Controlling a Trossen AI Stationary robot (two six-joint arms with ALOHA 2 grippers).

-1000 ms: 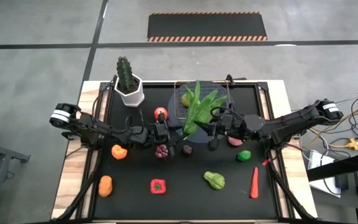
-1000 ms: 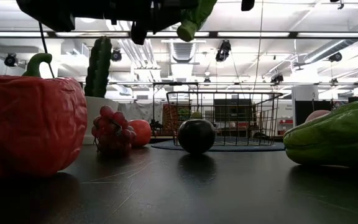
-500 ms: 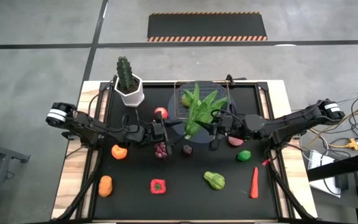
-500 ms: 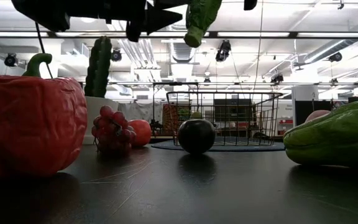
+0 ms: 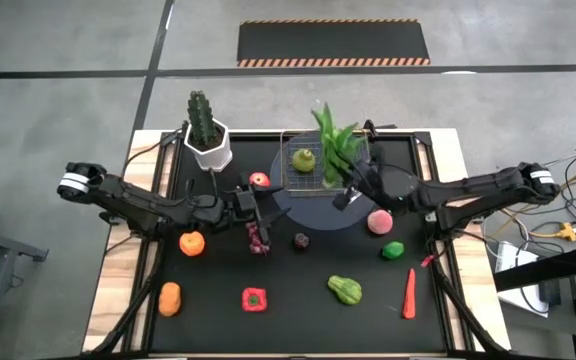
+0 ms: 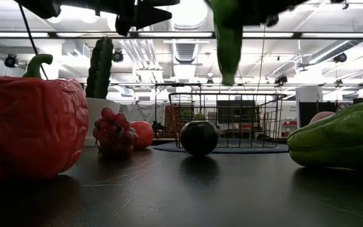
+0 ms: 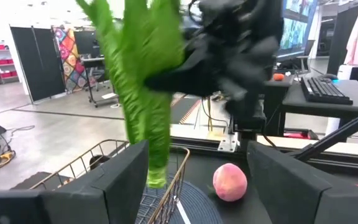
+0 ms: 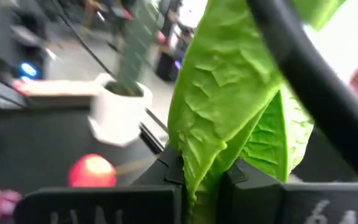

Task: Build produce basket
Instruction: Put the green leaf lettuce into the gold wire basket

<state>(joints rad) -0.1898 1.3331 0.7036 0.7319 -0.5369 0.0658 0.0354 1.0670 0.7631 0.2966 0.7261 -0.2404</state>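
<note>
The long leafy green [image 5: 332, 150] hangs upright in my right gripper [image 5: 346, 192], leaves up and stalk end [image 6: 229, 69] down, over the near right part of the wire basket [image 5: 290, 176]. A small green fruit [image 5: 304, 158] lies in the basket. My left gripper [image 5: 258, 203] is open and empty, above the table between the red fruit [image 5: 259, 181] and the purple grapes [image 5: 258, 238]. The left wrist view shows the leafy green [image 7: 148, 93] and my right gripper [image 7: 229, 62] ahead of it. My right gripper pinches the leafy green between its two fingers, partway up its length [image 8: 205, 168]. The fingers come level from the table's right side and lie across it. It hangs upright, lifted clear, with its stalk end [image 7: 156, 177] above the basket's rim.
The basket stands on a round grey disc [image 5: 313, 212]. A cactus in a white pot [image 5: 206, 135] stands at the far left. Loose produce lies around: pink peach [image 5: 377, 221], dark round fruit [image 5: 301, 240], green lime [image 5: 393, 250], green gourd [image 5: 345, 290], red pepper [image 5: 254, 298], two orange pieces [image 5: 191, 243].
My right gripper has gone toward the table's far edge, over the basket, with the leafy green. The leafy green has swung from slanting over the table's middle to upright with its stalk end down. My left gripper has drawn back a little toward the table's left edge.
</note>
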